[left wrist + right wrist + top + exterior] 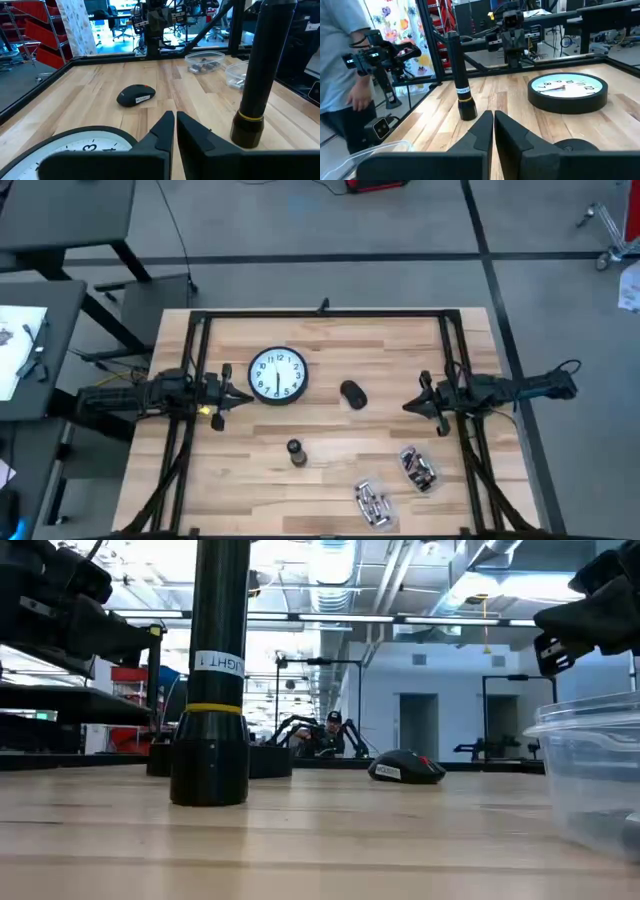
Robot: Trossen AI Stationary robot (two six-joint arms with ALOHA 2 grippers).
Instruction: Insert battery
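Batteries: we see two clear plastic containers of batteries [372,504] and [418,467] at the table's near edge, right of centre, apart from both grippers.
Flashlight: we see a black flashlight [295,452] standing upright just beyond them, near the middle.
Computer mouse: we find the black mouse [352,393] farther back, between the two arms.
Wall clock: the round white-faced clock [277,374] lies flat just beside the left gripper.
Left gripper: we see the left gripper [238,397] at the clock's left, fingers pressed nearly together, holding nothing.
Right gripper: the right gripper [410,406] hovers right of the mouse, fingers pressed nearly together, empty.
Person: we glimpse a person [342,75] standing beyond the table in the right wrist view.
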